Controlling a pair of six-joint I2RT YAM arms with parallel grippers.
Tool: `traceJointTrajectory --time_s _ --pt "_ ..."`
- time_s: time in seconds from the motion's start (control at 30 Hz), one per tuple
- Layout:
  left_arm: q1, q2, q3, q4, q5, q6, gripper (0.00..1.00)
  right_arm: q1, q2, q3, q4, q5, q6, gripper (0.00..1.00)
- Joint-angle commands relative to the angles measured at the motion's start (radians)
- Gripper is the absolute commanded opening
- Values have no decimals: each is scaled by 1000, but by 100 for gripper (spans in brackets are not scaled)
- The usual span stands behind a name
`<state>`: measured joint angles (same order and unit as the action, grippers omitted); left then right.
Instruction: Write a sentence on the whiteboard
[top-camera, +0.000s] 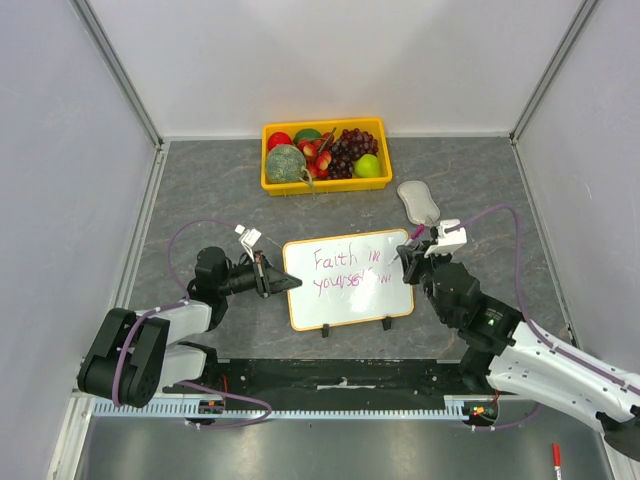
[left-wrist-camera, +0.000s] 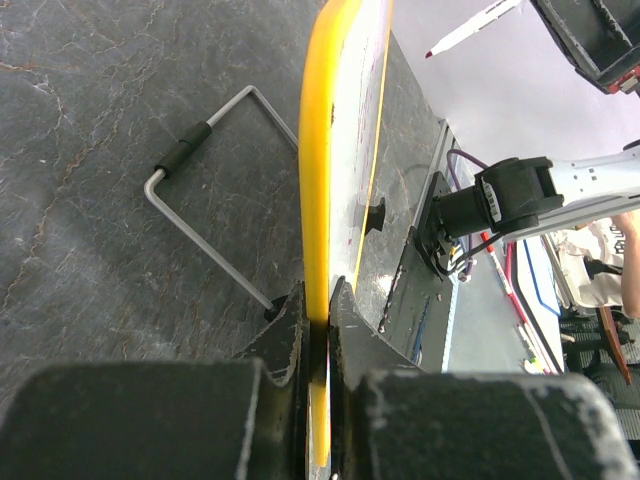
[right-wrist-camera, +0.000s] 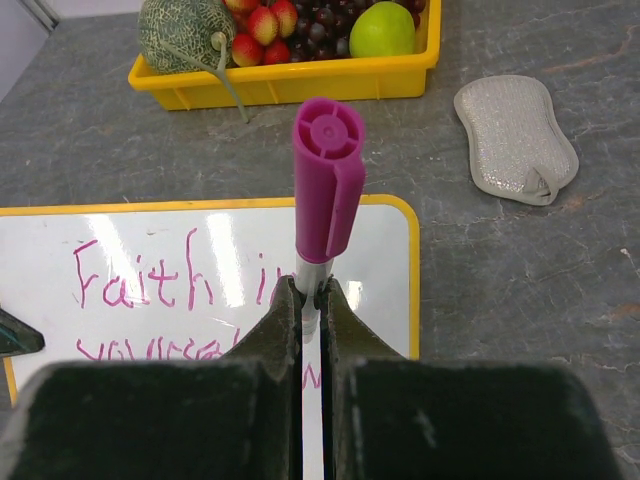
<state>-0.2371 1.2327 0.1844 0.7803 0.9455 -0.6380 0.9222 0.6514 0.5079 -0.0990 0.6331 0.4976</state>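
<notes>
Whiteboard (top-camera: 340, 308) sits near the middle of the table (top-camera: 200, 180), tilted on its stand. Its left edge is clamped between the closed fingers of my left gripper (left-wrist-camera: 318, 300). My left wrist view shows the yellow rim pinched tight, with the wire stand (left-wrist-camera: 190, 150) behind it.

My right gripper (right-wrist-camera: 312, 300) is closed on a pink marker (right-wrist-camera: 328, 190), cap end up, tip down at the right end of the second line.

Sentence (top-camera: 345, 270): top line reads "Faith in". Lower line reads "yourself", then a short last word I can't read, partly hidden by the marker.

Judgement: writing nearly done, with the final word in hand or just finished. What's left is a few strokes at most, then lift off.

No brand or label legible anywhere. Fruit tray (top-camera: 325, 186) sits at the far side and a grey pad (top-camera: 418, 200) lies off the board's far right corner, both well apart from the work.
</notes>
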Motion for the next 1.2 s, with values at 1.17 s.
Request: traceJointTrajectory --time_s 1.17 --pt "2 10 7 -4 -77 86 2 -13 53 -68 102 66 1 0"
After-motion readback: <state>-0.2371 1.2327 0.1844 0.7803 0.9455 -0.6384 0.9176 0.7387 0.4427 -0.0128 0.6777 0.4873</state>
